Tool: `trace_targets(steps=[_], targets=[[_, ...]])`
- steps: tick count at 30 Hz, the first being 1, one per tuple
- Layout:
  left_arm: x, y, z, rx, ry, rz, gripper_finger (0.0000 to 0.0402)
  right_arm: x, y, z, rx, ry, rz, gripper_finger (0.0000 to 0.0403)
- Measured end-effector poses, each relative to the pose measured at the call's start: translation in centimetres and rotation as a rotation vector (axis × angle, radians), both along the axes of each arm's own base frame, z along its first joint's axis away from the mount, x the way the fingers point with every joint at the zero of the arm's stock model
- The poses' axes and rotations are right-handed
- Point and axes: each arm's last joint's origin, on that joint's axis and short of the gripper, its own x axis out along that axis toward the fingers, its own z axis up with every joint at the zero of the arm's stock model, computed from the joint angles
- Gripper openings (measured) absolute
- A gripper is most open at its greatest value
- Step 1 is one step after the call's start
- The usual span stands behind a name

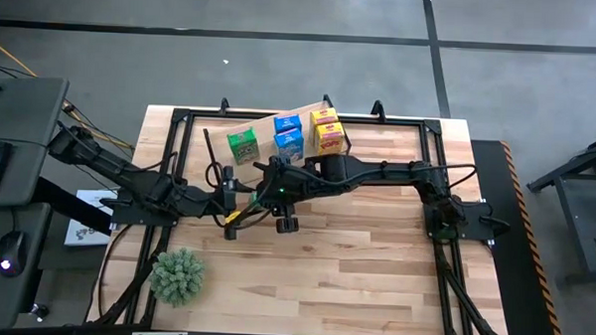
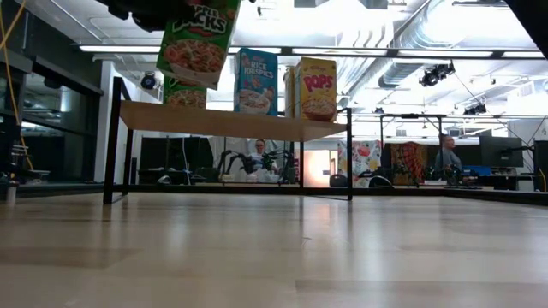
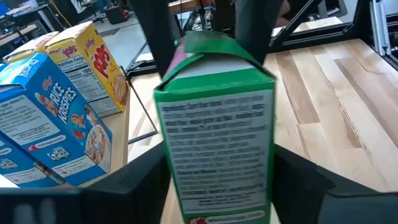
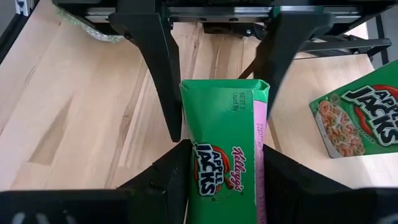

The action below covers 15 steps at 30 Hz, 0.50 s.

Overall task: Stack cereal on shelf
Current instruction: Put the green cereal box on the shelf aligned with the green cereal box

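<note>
Though hidden overhead, L end effector [image 3: 217, 163] & R end effector [image 4: 224, 155] both clamp green carton [image 2: 199, 43]; top cropped low view.

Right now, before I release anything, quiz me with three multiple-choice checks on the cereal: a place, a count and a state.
1. Where is the gripped Apple Jacks carton?
A. Lying on the shelf
B. In the air between both grippers
C. Beside the plant

2. How many cartons stand on the shelf?
A. Three
B. Five
C. Seven

3. How do the left gripper's jaws stand?
A. Wide open over bare table
B. Shut on nothing
C. Shut on the carton

Answers: 1 B, since the Apple Jacks carton hangs above the tabletop with the left gripper and the right gripper both on it. 2 B, since the shelf carries a green carton, two blue cartons and two yellow cartons. 3 C, since the left wrist view shows both fingers against the carton's sides.
</note>
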Motion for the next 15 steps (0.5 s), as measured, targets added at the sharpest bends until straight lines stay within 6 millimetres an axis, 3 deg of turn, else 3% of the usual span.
trace_targets(steps=[9, 15], targets=[[0.0, 0.0, 0.0, 0.038, 0.007, 0.004, 0.0127, -0.1, 0.0, 0.0, 0.002, 0.007, 0.004, 0.0164], [-0.2, 0.3, -0.2, 0.085, 0.031, 0.056, 0.0121, -1.1, -0.1, 1.0, -0.01, 0.012, 0.015, 0.0215]])
